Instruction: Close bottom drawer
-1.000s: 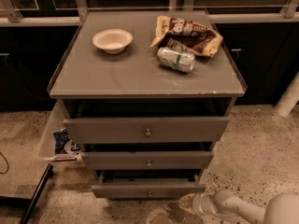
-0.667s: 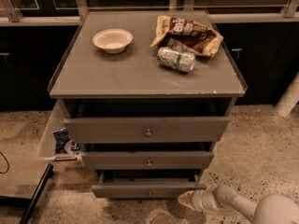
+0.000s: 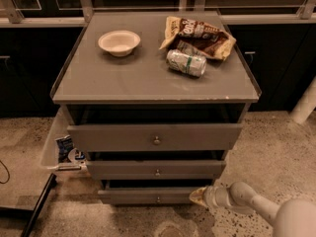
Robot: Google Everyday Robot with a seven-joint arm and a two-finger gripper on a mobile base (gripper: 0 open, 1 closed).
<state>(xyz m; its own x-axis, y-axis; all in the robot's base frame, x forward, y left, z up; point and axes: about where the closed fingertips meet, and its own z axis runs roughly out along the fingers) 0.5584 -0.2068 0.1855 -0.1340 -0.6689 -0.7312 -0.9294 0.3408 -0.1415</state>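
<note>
The bottom drawer (image 3: pixel 148 196) is the slim grey front with a tiny knob at the foot of the grey cabinet (image 3: pixel 155 83). It stands slightly out, with a dark gap above it. Above it are the mid-sized drawer (image 3: pixel 157 170) and the tall top drawer (image 3: pixel 155 137), both pulled out a little. My gripper (image 3: pixel 197 196) comes in from the lower right on a pale arm, its tip at the right end of the bottom drawer's front.
On the cabinet top lie a white bowl (image 3: pixel 119 42), a tipped can (image 3: pixel 186 62) and a snack bag (image 3: pixel 197 33). A clear bin with packets (image 3: pixel 61 152) stands at the cabinet's left. A white post (image 3: pixel 305 102) stands at right on the speckled floor.
The gripper has moved up and forward toward the bottom drawer's right end, and the drawer front now sits further in than before.
</note>
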